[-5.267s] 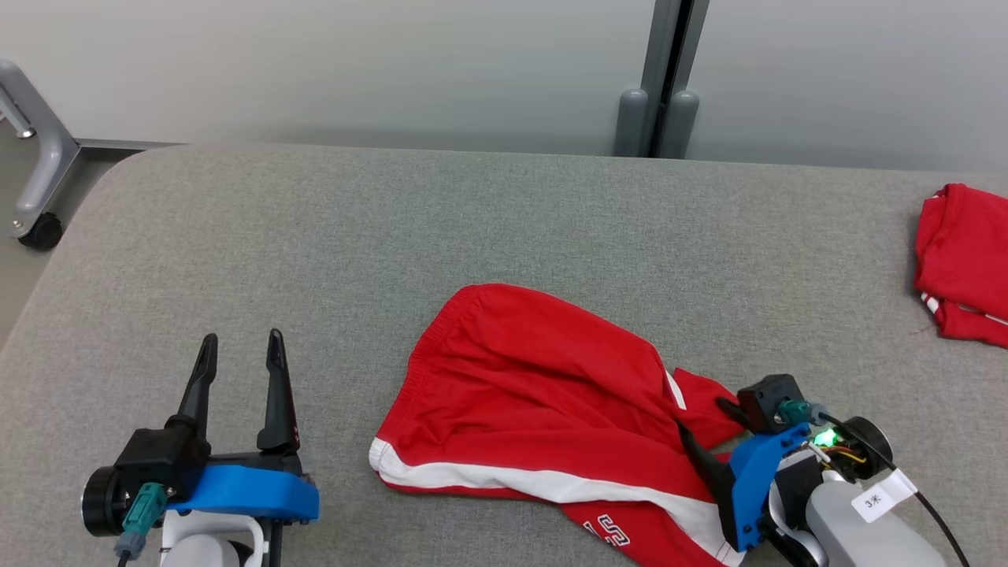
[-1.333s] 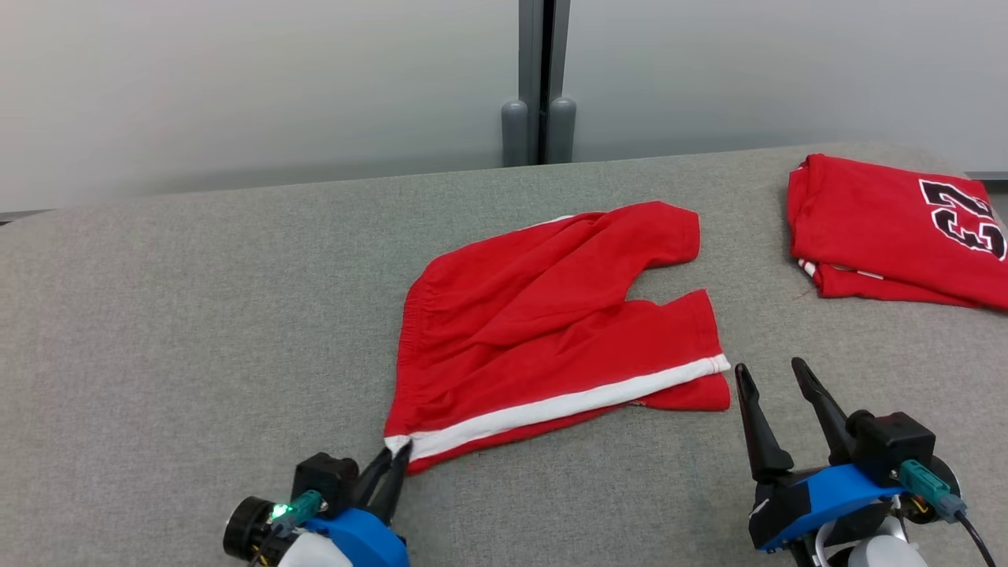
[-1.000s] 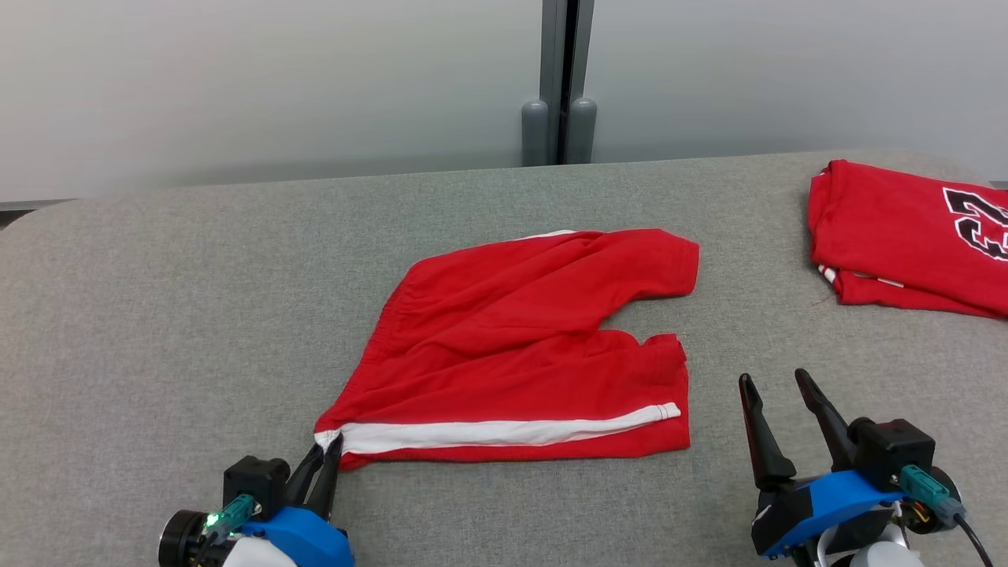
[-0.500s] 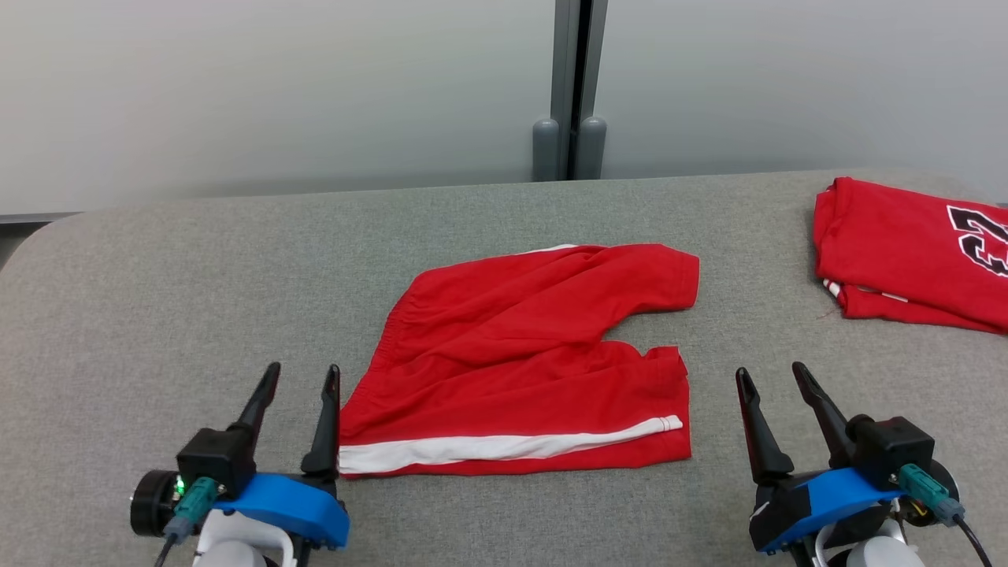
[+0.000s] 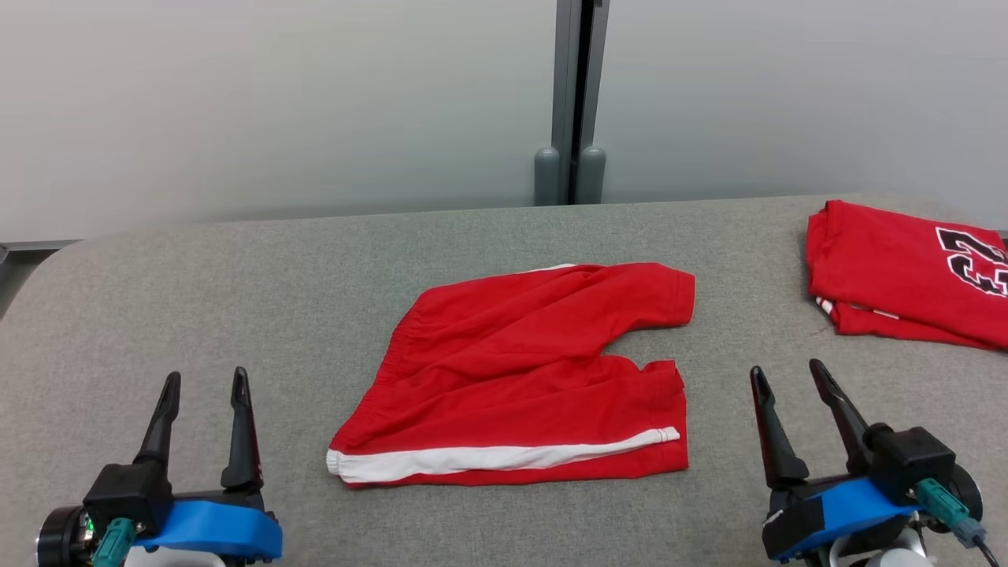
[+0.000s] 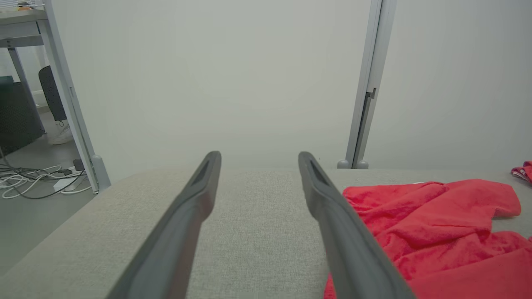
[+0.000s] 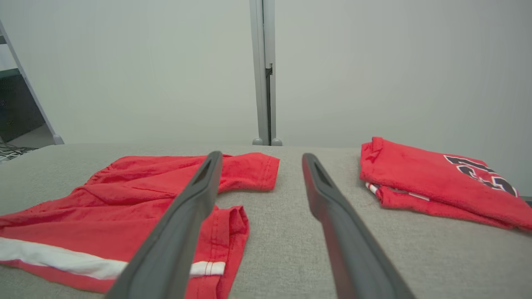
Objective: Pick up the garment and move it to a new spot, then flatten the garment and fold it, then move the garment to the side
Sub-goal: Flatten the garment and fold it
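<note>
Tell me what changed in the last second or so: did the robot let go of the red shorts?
Yes. The left hand, which had pinched a near corner of the red shorts and tugged it leftward, flattening them, let go, opened and drew away left. The right hand stayed open beside them; the folded jersey stayed put.

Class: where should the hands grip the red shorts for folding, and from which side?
Shorts: near corners. Left hand takes the striped waistband corner from the left, right hand the hem corner from the right; both lie flat, exposed.
</note>
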